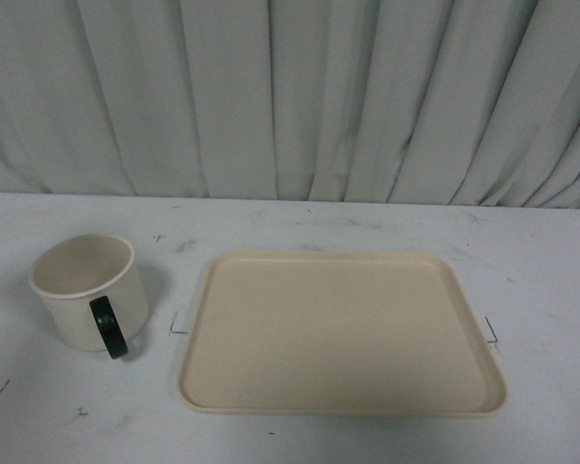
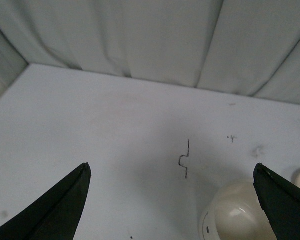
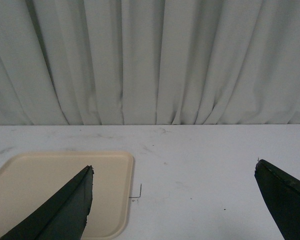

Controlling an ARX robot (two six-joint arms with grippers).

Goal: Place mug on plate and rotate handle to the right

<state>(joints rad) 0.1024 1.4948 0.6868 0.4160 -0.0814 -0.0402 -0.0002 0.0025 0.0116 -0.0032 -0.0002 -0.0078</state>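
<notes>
Mug (image 1: 82, 290) stands upright on the white table (image 1: 367, 217), left of the plate (image 1: 338, 329) and clear of its rim, with a strip of bare tabletop between them. Its mouth faces up and shows a cream inside. The black handle (image 1: 108, 327) sticks out on the side nearest the camera, on the half of the mug closer to the plate. The plate lies flat with nothing on it. A small black corner mark (image 1: 177, 324) sits just beside the plate's left edge, and another (image 1: 491, 331) just beside its right edge. Behind the plate, a pale pleated curtain (image 1: 290, 97) hangs along the far edge of the table.

In the left wrist view, the left gripper (image 2: 171, 167) has its two dark fingers spread wide and holds nothing. The mug (image 2: 235, 215) shows partly, close beside one finger (image 2: 280, 200) and not touched by it. In the right wrist view, the right gripper (image 3: 173, 166) is likewise spread wide and holds nothing. One of its fingers (image 3: 60, 210) overlaps part of the plate (image 3: 50, 172) in the picture.
</notes>
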